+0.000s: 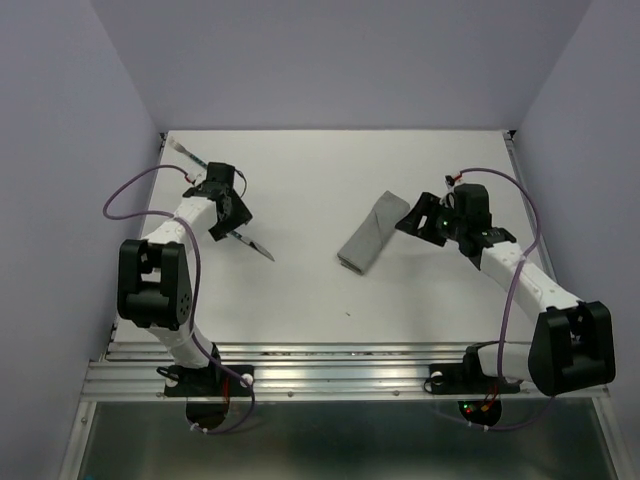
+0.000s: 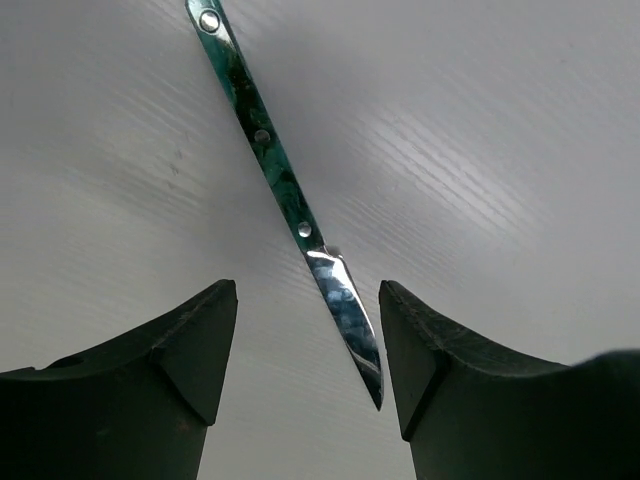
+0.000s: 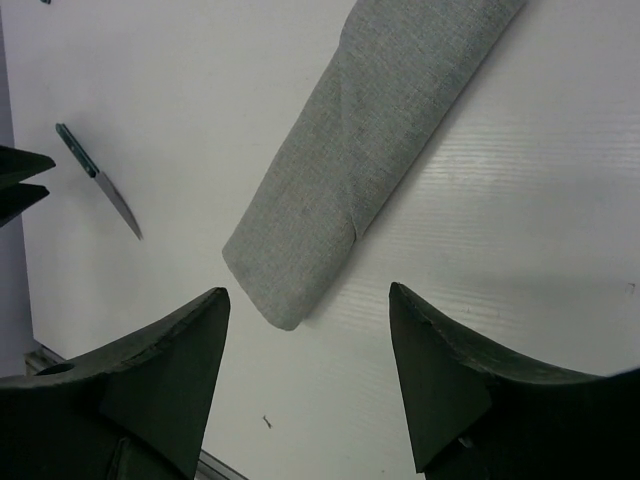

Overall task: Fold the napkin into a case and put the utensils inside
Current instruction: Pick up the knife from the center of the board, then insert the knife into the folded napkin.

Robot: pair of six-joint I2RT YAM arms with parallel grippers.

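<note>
Both arms rise from the ribbed metal rail [image 1: 340, 375] at the table's near edge. The left arm bends at a black elbow, and its white forearm slants away over the left side of the white table [image 1: 330, 290]. The left gripper [image 2: 308, 345] points down with its jaws wide apart, holding nothing. Its blunt matte-black fingers [image 2: 195, 345] flank the knife [image 2: 290, 195], apart from it. The knife lies flat, with a mottled teal handle carrying silver rivets and a glossy pointed blade.

The right arm elbows out at the right edge and reaches inward. The right gripper [image 3: 308, 350] also gapes empty, hovering beside the far end of the case [image 3: 370, 140]. The case is a narrow pouch of layered grey woven cloth, soft-edged and rounded at the near end, lying diagonally right of centre. A second utensil [image 1: 188, 153] lies at the far left corner.
</note>
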